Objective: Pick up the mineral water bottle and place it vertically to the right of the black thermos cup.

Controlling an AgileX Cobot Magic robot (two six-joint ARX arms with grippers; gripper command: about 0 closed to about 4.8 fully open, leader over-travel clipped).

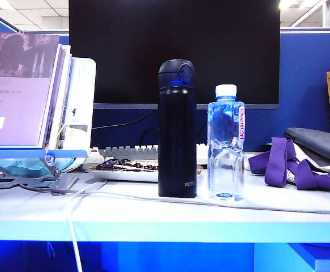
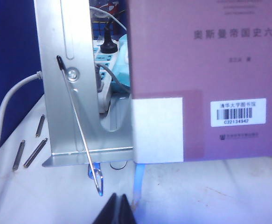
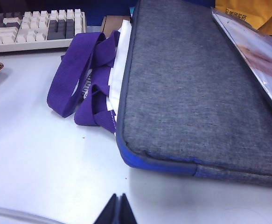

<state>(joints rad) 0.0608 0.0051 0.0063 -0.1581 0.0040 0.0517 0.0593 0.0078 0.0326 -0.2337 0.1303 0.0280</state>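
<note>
Both grippers, left (image 2: 117,210) and right (image 3: 118,210), sit pinched closed, empty, low over the table (image 1: 153,215). Bottle (image 1: 226,144) stands upright just right of thermos (image 1: 177,130), near the front edge.

We see a white table (image 1: 34,212) bearing the upright black thermos cup (image 1: 177,130), the mineral water bottle (image 1: 226,144) standing just beside it, a grey sleeve (image 3: 196,93) and purple straps (image 3: 80,79) ahead of the right gripper (image 3: 117,210), closed, a metal stand (image 2: 75,93) ahead of the left gripper (image 2: 118,211), closed
</note>
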